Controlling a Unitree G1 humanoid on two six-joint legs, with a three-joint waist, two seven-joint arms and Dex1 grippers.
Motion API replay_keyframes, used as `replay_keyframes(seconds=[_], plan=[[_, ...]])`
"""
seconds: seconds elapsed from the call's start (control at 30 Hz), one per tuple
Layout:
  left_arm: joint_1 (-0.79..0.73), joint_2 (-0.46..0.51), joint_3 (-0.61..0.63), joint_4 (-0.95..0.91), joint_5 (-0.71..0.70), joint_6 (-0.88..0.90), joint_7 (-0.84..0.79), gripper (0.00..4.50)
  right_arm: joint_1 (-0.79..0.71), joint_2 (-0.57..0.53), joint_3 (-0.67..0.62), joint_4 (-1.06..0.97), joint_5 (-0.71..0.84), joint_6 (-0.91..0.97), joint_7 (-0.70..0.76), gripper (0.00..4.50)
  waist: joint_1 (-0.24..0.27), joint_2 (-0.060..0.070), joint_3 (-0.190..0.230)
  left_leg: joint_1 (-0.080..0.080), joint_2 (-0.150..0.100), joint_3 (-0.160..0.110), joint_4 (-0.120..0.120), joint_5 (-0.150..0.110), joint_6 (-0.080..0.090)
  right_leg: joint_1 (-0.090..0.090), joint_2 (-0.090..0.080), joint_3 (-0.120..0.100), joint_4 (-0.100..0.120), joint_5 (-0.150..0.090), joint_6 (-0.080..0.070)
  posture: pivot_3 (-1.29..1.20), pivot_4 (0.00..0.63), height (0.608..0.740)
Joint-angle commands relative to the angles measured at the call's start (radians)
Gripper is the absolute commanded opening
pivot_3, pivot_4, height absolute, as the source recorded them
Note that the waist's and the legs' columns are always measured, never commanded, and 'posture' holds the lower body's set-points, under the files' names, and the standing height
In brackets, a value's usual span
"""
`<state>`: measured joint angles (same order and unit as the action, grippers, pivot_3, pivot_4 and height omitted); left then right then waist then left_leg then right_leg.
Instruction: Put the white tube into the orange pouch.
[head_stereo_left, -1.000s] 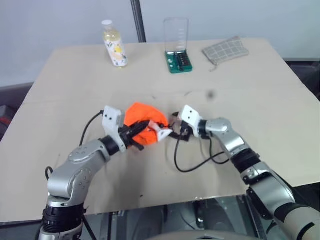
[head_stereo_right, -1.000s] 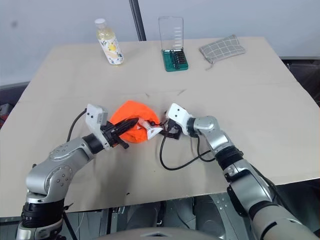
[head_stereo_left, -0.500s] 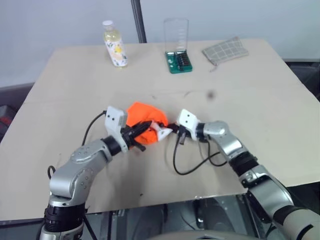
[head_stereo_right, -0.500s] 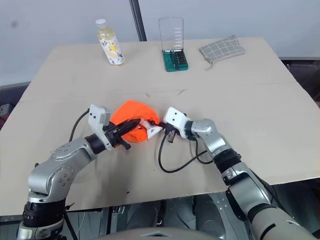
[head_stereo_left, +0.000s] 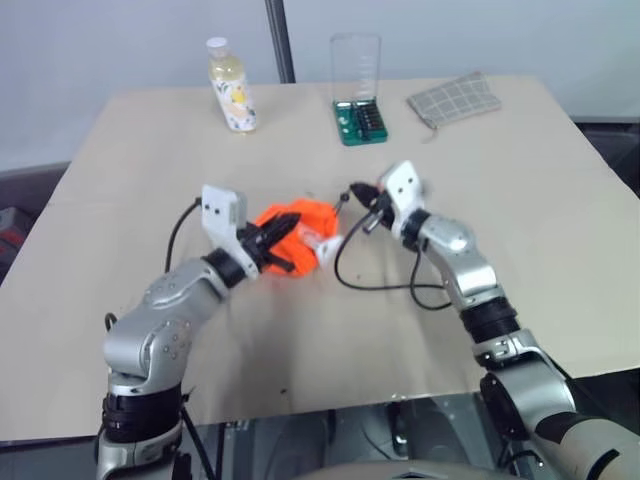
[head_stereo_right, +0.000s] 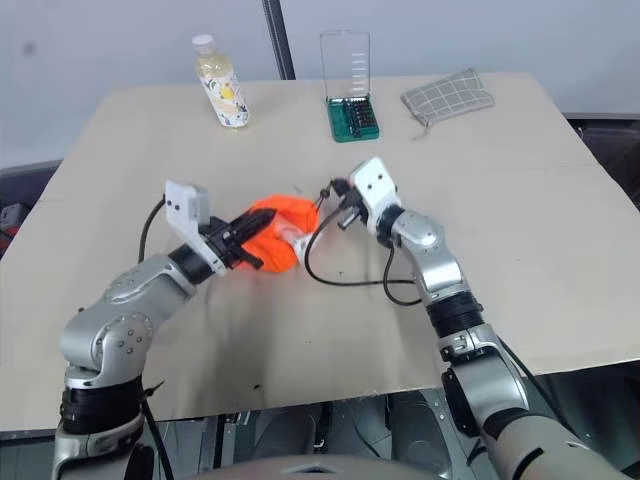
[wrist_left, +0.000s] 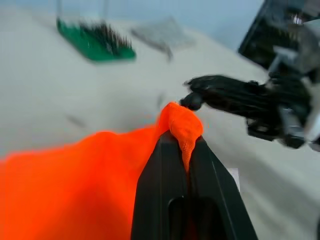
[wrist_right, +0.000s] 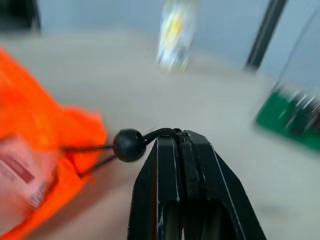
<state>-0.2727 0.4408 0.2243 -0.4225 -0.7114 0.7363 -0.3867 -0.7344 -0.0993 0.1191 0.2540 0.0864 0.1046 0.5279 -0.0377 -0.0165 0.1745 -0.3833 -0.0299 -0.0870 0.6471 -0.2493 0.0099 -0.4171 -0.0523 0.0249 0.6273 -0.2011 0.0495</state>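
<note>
Now the left end effector (wrist_left: 184, 150) pinches the pouch (head_stereo_left: 290, 232) rim, and the right end effector (wrist_right: 181, 145) is clamped on the drawstring (wrist_right: 155, 134) just behind its bead (wrist_right: 128, 145). The tube (head_stereo_left: 325, 247) pokes out of the pouch mouth, above the desk (head_stereo_left: 520, 180). Judging by this, pull the cord steadily away from the held rim, keeping the mouth tilted up so the tube doesn't slip out.

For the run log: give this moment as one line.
left gripper: shut on orange pouch rim | right gripper: shut on drawstring | white tube: partly in pouch mouth
</note>
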Motion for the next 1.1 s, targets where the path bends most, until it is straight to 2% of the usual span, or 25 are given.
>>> replay_keyframes(seconds=[0.03, 0.3, 0.4, 0.53, 0.7, 0.8, 0.93, 1.0, 1.1], plan=[[-0.027, -0.005, 0.013, -0.037, -0.024, 0.005, 0.020, 0.00, -0.036, -0.002, -0.040, -0.123, 0.043, 0.049, -0.026, 0.04, 0.000, 0.000, 0.000, 0.000, 0.000, 0.000, 0.000, 0.000, 0.000, 0.000, 0.000, 0.000, 0.000, 0.000, 0.000, 0.00, 0.150, 0.740], [-0.077, -0.025, 0.041, -0.051, -0.119, 0.038, 0.051, 0.00, -0.110, -0.033, -0.097, -0.269, 0.112, 0.166, -0.052, 0.04, 0.001, 0.000, 0.000, 0.000, 0.000, 0.000, -0.001, 0.000, 0.001, 0.000, 0.000, 0.000, 0.000, 0.000, 0.000, 0.00, 0.150, 0.740], [-0.101, -0.036, 0.062, -0.052, -0.169, 0.036, 0.067, 0.75, -0.147, -0.046, -0.123, -0.295, 0.136, 0.188, -0.064, 0.00, 0.003, 0.000, 0.000, -0.001, 0.000, -0.001, -0.001, -0.002, 0.003, 0.000, 0.000, -0.001, 0.000, 0.000, 0.000, 0.00, 0.150, 0.740], [-0.101, -0.014, 0.045, -0.061, -0.171, 0.049, 0.067, 2.44, -0.189, -0.054, -0.144, -0.311, 0.167, 0.208, -0.073, 0.00, 0.002, 0.000, 0.000, -0.001, 0.000, 0.000, -0.001, -0.002, 0.003, 0.000, 0.000, -0.001, 0.000, 0.000, 0.000, 0.00, 0.150, 0.740], [-0.153, 0.003, 0.078, -0.071, -0.267, 0.046, 0.031, 2.44, -0.234, -0.059, -0.142, -0.339, 0.200, 0.232, -0.062, 0.00, 0.001, 0.000, 0.001, -0.001, 0.000, 0.000, -0.001, 0.000, 0.000, -0.001, 0.000, 0.000, 0.000, 0.000, 0.000, 0.00, 0.150, 0.740], [-0.258, 0.019, 0.052, -0.016, -0.205, -0.007, 0.022, 2.44, -0.254, -0.062, -0.132, -0.350, 0.213, 0.239, -0.048, 0.00, 0.005, 0.000, 0.001, -0.001, 0.000, -0.001, -0.001, 0.000, 0.000, -0.001, 0.000, -0.002, 0.000, 0.000, 0.000, 0.00, 0.150, 0.740], [-0.435, -0.010, 0.007, 0.083, -0.152, -0.071, -0.001, 2.44, -0.287, -0.084, -0.101, -0.364, 0.206, 0.225, -0.006, 0.00, 0.009, 0.000, 0.001, -0.002, -0.002, 0.001, 0.000, 0.000, 0.000, 0.000, 0.000, -0.003, -0.001, 0.000, 0.000, 0.00, 0.150, 0.740], [-0.523, -0.033, -0.020, 0.135, -0.137, -0.101, -0.029, 2.44, -0.302, -0.133, -0.056, -0.368, 0.150, 0.186, 0.036, 0.00, 0.008, 0.000, 0.001, -0.002, -0.002, 0.001, 0.000, 0.000, 0.000, 0.000, 0.000, -0.003, -0.001, 0.000, 0.000, 0.00, 0.150, 0.740], [-0.575, -0.056, -0.040, 0.183, -0.124, -0.125, -0.066, 2.44, -0.313, -0.172, -0.028, -0.361, 0.121, 0.149, 0.072, 0.00, 0.006, 0.000, 0.001, -0.003, -0.002, 0.002, 0.000, 0.000, 0.000, -0.001, 0.000, -0.003, -0.001, 0.000, 0.000, 0.00, 0.150, 0.740]])
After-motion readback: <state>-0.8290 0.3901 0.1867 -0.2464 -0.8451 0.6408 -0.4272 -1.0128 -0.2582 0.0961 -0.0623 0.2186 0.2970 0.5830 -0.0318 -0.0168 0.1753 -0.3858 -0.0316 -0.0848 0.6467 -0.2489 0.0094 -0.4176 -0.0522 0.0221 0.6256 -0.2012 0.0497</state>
